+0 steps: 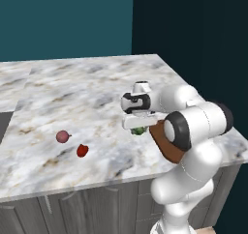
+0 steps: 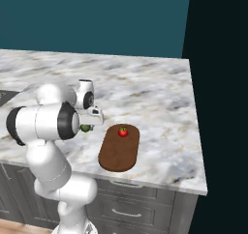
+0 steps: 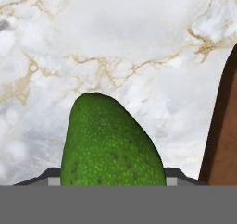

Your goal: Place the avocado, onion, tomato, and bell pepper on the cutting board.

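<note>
— Avocado sits between the tips of the pincer, filling the lower middle of the hand view. Why is it up there and not on the table?

— It looks carried: in the left base view it hangs as a green lump just under the hand, right of centre, above the marble and just beside the cutting board. The pincer is pinching it – I judge the grip firm, since the fruit hangs clear.

— And the board's brown edge at the right of the hand view?

— That suggests the hand is lined up close to the drop spot. The tomato already rests on the board's upper end.

— What remains?

— The onion and the bell pepper lie close together at the left of the left base view, well apart from the board – they're not yet fetched.
</note>
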